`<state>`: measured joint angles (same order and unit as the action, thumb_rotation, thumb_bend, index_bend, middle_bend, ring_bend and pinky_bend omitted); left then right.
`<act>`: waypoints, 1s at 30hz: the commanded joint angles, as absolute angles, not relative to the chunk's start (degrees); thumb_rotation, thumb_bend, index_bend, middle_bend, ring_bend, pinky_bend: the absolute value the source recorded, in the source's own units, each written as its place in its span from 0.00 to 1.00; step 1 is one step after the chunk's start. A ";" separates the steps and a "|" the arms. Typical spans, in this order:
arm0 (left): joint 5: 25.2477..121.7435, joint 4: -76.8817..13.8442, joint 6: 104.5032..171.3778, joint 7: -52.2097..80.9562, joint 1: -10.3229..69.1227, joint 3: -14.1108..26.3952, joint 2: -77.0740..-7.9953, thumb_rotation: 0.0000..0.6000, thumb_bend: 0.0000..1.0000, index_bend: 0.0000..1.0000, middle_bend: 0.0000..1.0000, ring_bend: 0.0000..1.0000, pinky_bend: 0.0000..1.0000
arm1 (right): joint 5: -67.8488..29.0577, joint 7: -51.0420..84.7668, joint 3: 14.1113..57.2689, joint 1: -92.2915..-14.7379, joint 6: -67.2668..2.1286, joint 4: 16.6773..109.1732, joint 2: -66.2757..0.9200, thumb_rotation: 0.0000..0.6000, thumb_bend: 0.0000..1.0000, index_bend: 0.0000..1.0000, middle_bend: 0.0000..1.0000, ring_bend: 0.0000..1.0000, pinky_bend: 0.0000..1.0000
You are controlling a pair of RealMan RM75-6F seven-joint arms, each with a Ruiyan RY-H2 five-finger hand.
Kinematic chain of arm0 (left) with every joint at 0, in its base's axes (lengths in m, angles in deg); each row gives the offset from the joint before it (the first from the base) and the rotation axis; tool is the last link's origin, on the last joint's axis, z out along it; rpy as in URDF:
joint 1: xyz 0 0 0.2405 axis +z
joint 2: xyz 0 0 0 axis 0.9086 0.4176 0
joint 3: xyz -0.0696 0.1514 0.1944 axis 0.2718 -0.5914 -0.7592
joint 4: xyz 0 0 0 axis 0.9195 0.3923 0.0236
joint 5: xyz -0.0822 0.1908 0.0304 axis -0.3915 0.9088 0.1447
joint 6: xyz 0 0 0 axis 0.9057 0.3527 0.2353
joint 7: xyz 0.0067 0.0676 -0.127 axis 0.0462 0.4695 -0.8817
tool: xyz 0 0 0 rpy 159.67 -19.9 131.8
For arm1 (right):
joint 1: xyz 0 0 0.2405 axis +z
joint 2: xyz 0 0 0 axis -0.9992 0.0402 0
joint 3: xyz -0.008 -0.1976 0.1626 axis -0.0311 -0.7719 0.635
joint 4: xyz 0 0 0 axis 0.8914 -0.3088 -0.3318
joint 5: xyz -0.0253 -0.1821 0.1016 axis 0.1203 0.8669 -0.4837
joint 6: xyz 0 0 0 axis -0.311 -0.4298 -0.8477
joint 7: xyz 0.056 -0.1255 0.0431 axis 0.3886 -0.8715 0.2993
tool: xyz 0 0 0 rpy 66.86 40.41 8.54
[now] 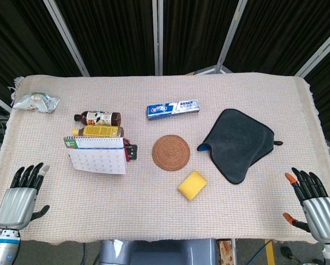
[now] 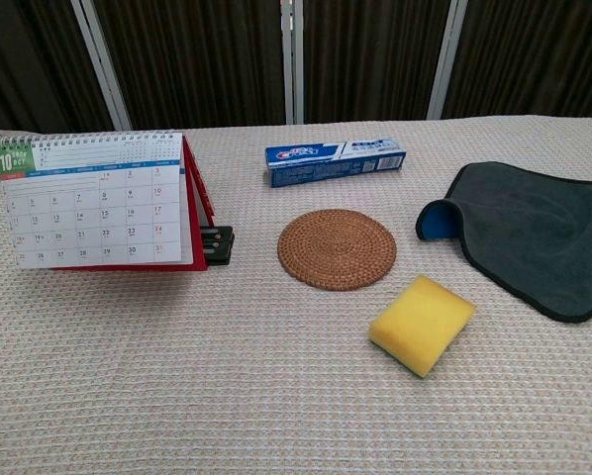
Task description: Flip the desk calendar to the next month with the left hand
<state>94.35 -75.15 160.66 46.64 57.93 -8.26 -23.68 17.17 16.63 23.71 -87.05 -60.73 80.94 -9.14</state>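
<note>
Standing left of centre, the white red-backed desk calendar (image 1: 96, 155) has two drink bottles (image 1: 97, 124) behind; both robot hands, left robot hand (image 1: 20, 196) and right robot hand (image 1: 313, 202), rest empty, fingers spread, at the lower corners.

Mostly matt, textured surfaces are seen.
The counter (image 2: 276, 396) is covered in coarse woven cloth; the mat (image 2: 337, 248) is woven rattan, the sponge (image 2: 421, 324) porous foam, the towel (image 2: 534, 233) soft cloth, the calendar (image 2: 93, 203) smooth paper.

head view steep overhead, chest view low, near, shared tabletop (image 1: 154, 221)
</note>
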 commanded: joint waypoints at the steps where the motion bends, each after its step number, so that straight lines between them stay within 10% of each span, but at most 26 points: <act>1: 94.39 -75.17 160.49 46.69 58.03 -8.07 -23.70 1.00 0.18 0.00 0.00 0.00 0.00 | 17.20 16.63 23.70 -87.10 -60.83 80.99 -9.12 1.00 0.03 0.00 0.00 0.00 0.00; 26: 92.26 -74.23 157.75 47.28 58.25 -6.07 -24.16 1.00 0.23 0.00 0.00 0.01 0.02 | 17.31 16.05 23.42 -87.22 -60.67 81.10 -9.25 1.00 0.03 0.00 0.00 0.00 0.00; 30: 92.06 -73.72 158.35 48.67 58.42 -5.54 -24.78 1.00 0.41 0.00 0.36 0.36 0.33 | 17.75 16.14 23.36 -87.30 -61.07 81.23 -9.19 1.00 0.03 0.00 0.00 0.00 0.00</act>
